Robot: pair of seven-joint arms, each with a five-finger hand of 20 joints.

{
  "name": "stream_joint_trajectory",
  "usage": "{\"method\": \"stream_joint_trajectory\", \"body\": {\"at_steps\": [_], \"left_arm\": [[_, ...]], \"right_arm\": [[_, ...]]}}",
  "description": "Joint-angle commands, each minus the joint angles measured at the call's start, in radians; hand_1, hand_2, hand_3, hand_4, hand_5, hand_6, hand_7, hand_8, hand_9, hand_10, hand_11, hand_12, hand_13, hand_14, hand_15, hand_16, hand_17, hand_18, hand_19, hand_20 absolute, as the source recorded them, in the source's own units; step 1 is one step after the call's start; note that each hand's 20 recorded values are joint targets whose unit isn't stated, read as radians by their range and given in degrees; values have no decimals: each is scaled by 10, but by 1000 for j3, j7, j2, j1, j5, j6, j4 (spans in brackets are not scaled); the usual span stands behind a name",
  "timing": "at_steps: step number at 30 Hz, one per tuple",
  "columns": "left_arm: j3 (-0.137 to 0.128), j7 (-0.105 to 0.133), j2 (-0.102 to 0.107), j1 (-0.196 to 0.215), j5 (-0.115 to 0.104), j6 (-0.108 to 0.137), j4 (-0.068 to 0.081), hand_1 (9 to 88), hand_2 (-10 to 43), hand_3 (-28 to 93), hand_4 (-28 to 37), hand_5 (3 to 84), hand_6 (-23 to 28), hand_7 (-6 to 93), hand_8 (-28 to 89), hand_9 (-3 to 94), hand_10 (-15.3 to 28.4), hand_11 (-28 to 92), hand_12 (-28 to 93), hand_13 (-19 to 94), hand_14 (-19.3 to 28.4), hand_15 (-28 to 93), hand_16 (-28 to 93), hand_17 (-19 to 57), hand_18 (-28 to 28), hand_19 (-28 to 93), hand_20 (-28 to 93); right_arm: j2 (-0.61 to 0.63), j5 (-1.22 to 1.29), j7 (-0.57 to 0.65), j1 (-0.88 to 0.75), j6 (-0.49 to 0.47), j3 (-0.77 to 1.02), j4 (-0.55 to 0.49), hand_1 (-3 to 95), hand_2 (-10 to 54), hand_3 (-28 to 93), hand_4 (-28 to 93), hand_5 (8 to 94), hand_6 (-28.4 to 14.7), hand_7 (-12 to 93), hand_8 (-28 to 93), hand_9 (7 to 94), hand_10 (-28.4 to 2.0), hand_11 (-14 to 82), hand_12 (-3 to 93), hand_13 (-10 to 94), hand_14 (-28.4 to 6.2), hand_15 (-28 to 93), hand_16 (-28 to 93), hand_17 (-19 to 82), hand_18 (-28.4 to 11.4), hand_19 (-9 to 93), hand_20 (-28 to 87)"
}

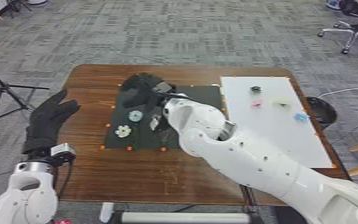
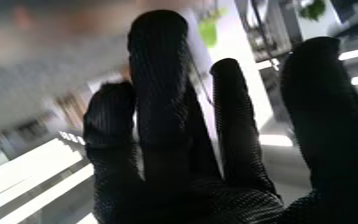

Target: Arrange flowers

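Black-gloved right hand [image 1: 142, 90]: held over black rectangular mat [image 1: 144, 140], fingers spread | black-gloved left hand [image 1: 46, 122]: fingers straight, held at brown wooden bench's [image 1: 184, 175] edge | pale-blue flower [image 1: 135, 116], white petalled flower [image 1: 123, 131]: laid on mat | small dark, pink, cream and blue flowers [image 1: 301, 117]: laid on white rectangular sheet [image 1: 282, 145]

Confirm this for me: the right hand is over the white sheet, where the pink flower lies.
Not quite: in the head view, the right hand is over the dark mat, not the white sheet. The pink flower does lie on that sheet.
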Motion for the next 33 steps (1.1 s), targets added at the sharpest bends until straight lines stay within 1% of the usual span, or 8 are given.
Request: {"method": "stream_joint_trajectory", "body": {"at_steps": [1,3,4,5,9,16,25,33], "left_arm": [[-28,0,-18,47,2,10,-22,235,24,701,-283,377,36,117,-70,470,142,216,127,379,187,238,-1,69,133,121,201],[-31,-1,-22,53,-3,16,-26,236,24,701,-283,379,36,117,-70,470,142,216,127,378,187,238,-1,69,133,121,201],[-3,-16,-12,28,0,56,-26,236,23,701,-283,379,36,117,-70,470,141,216,127,378,188,238,-1,69,133,121,201],[0,-13,-13,30,-1,58,-28,236,23,701,-283,380,36,117,-70,470,142,216,127,379,188,238,0,69,133,121,201],[-25,-10,-25,61,0,35,-38,237,23,700,-283,380,37,118,-70,470,142,216,127,379,188,238,-1,69,134,121,201],[-31,-13,-36,70,9,8,-38,239,23,698,-283,385,39,117,-71,470,142,216,127,378,188,238,-1,69,134,121,201],[-41,-17,-38,82,10,3,-41,241,23,695,-283,401,39,121,-69,469,141,215,127,378,187,237,-1,68,134,121,200],[-38,-24,-40,82,11,-3,-43,241,23,695,-283,416,43,122,-68,469,142,215,127,378,187,237,0,68,134,121,200]], "right_arm": [[365,-93,-34,-1,84,198,-202,359,-94,648,-141,509,-22,98,-73,513,-156,65,126,613,-141,382,279,264,-219,630,489],[403,-87,-14,-62,-19,315,-239,347,-95,642,-143,495,-27,89,-71,494,-158,61,128,565,-155,345,271,235,-222,590,476],[427,-85,-2,-97,-35,361,-256,337,-95,637,-144,483,-29,82,-67,471,-161,56,129,534,-163,322,270,216,-223,565,466],[457,-93,15,-145,-26,416,-270,325,-95,629,-146,464,-33,71,-62,444,-165,51,131,503,-174,294,271,197,-225,543,455],[505,-160,41,-258,-20,524,-221,273,-95,652,-169,435,-44,52,-52,378,-174,36,136,464,-185,260,290,166,-229,516,436],[545,-244,95,-454,-45,710,-139,262,-95,647,-172,411,-45,54,-47,355,-177,30,140,458,-185,259,295,161,-230,508,429],[565,-272,132,-702,-134,944,-131,267,-95,647,-176,401,-46,58,-51,369,-167,34,143,534,-170,357,294,203,-236,584,469],[533,-279,153,-784,-187,964,-121,279,-95,643,-175,433,-47,74,-54,412,-156,44,142,580,-162,422,278,231,-242,629,498]]}}
